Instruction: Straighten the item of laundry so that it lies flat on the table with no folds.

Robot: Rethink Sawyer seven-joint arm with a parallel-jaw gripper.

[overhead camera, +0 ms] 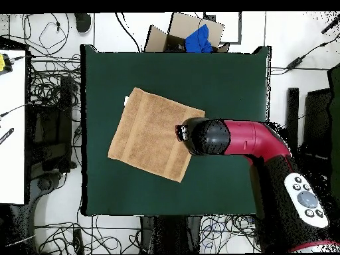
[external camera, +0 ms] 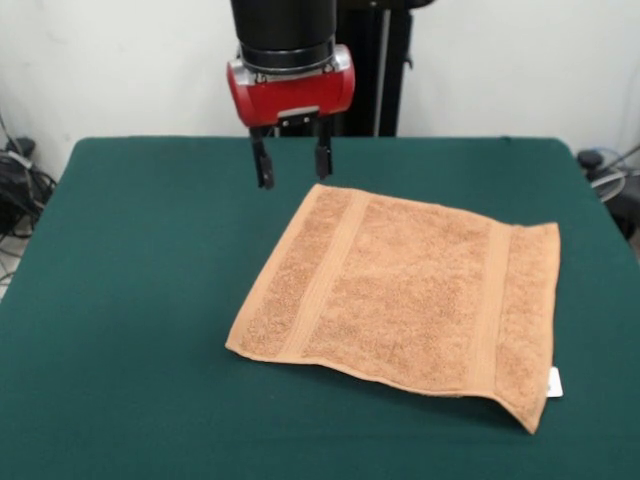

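The orange-tan terry towel (external camera: 405,295) lies spread out on the dark green table (external camera: 130,300), turned at an angle, with flat woven bands near two ends and a small white tag (external camera: 554,382) at its near right corner. It looks flat, with no fold showing. In the overhead view the towel (overhead camera: 149,133) lies left of centre on the table (overhead camera: 226,80). My gripper (external camera: 292,163) hangs open and empty above the table just beyond the towel's far corner. In the overhead view the arm's head covers the gripper (overhead camera: 180,131) at the towel's right corner.
The red and black arm (overhead camera: 246,141) reaches in over the table's right part in the overhead view. A cardboard box with blue cloth (overhead camera: 192,34) sits beyond the table's far edge. Cables lie on the floor around the table.
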